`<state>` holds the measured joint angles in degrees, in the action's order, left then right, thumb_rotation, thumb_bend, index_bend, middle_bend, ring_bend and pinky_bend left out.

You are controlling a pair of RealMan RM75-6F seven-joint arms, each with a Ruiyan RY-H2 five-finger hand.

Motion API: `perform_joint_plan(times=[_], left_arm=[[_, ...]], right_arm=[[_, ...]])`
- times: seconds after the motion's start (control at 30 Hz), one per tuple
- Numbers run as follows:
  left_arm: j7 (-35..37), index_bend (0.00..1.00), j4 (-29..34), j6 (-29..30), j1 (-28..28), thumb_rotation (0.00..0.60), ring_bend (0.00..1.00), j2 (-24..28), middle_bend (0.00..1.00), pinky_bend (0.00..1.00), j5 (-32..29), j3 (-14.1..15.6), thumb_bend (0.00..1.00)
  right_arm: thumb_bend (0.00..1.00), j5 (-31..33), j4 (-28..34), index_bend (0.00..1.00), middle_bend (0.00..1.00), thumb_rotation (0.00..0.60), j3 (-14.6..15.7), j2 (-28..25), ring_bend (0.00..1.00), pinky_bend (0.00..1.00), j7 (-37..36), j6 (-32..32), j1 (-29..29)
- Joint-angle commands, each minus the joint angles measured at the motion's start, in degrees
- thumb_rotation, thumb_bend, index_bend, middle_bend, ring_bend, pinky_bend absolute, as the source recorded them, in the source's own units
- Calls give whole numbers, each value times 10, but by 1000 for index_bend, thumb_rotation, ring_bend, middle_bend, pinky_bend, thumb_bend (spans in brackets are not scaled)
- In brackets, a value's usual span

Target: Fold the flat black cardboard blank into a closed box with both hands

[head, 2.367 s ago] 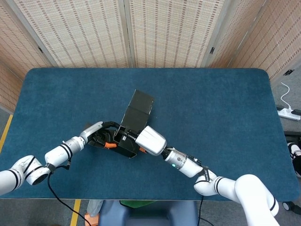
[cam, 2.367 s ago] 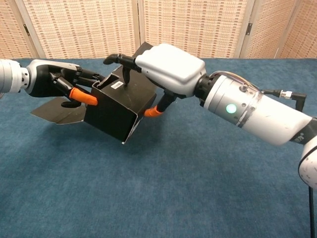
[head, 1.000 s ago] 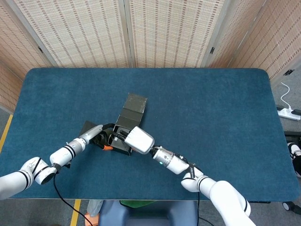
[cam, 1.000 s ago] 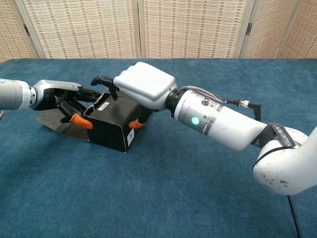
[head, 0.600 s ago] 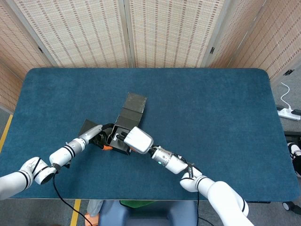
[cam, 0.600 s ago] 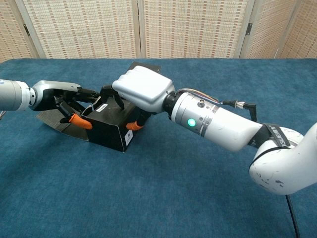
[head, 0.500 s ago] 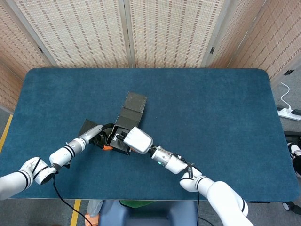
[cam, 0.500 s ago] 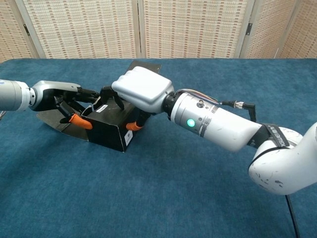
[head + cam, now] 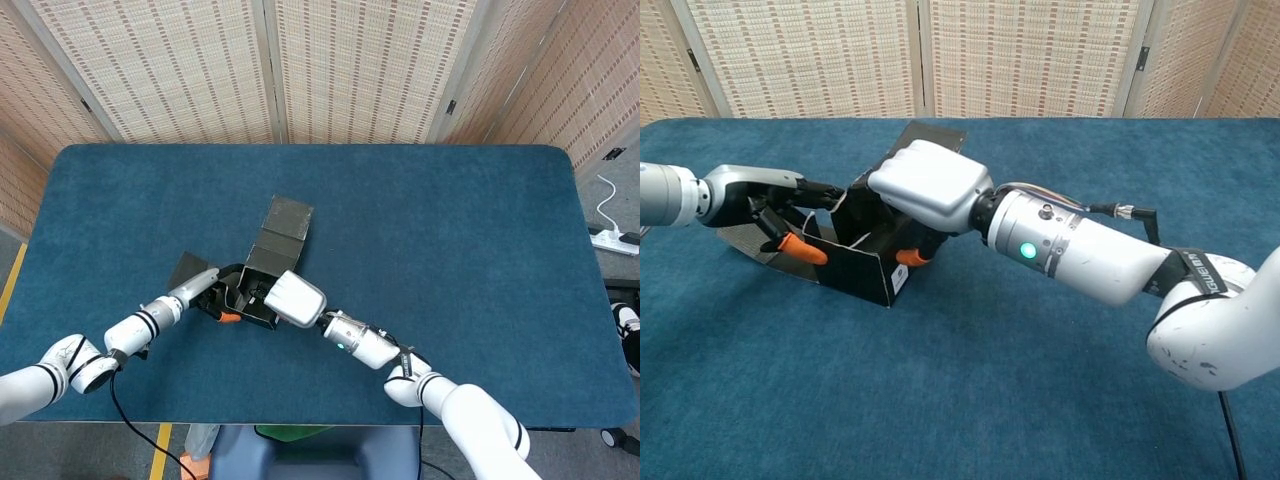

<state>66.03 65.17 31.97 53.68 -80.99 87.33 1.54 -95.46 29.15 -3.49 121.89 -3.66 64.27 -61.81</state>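
Note:
The black cardboard box (image 9: pixel 252 292) lies partly folded on the blue table, its long lid flap (image 9: pixel 287 222) pointing to the far side. In the chest view the box (image 9: pixel 852 272) gapes open at the top, and a side flap (image 9: pixel 752 244) lies flat at its left. My left hand (image 9: pixel 765 205) holds the box's left end, orange thumb tip against the front wall. My right hand (image 9: pixel 930 188) grips the right wall, fingers reaching inside and orange thumb tip outside. From the head view, the left hand (image 9: pixel 212 296) and right hand (image 9: pixel 292 298) flank the box.
The blue table (image 9: pixel 450 220) stretches wide to the right and far side of the box. Woven screens (image 9: pixel 350 70) stand behind it. A white power strip (image 9: pixel 612 240) lies on the floor past the right edge.
The box has come down from a tilted lift onto the table. In the last half second the panel across its top has moved aside and the inside now shows.

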Motion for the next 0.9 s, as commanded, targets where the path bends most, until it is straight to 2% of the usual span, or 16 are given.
perform_joint_plan(times=[0.03,0.2,0.3,0.37,0.73,0.9], left_arm=[[3,162,-1,-1,1,600,541,0,174,797,1,2,243],[1,203,-11,-4,-1,600,541,-8,207,798,-10,-2,242],[-10,320,-21,-5,-4,600,546,-18,312,797,-24,-9,242],[-19,359,-23,-5,-8,600,552,-23,351,797,-34,-14,242],[-59,375,-10,-9,-15,600,556,-23,365,798,-56,-29,242],[-71,374,-4,-11,-18,600,556,-22,365,798,-59,-34,241]], right_arm=[[87,-1,1,351,463,600,3,-3,805,1000,2,-2,0],[87,0,6,351,455,600,2,-5,805,1000,3,1,1],[86,0,9,351,444,600,2,-6,804,1000,6,4,2],[87,0,12,351,434,600,3,-7,804,1000,8,5,3],[87,0,22,351,424,600,7,-14,804,1000,20,-6,4],[87,-8,18,351,431,600,22,-14,804,1000,35,-28,2]])
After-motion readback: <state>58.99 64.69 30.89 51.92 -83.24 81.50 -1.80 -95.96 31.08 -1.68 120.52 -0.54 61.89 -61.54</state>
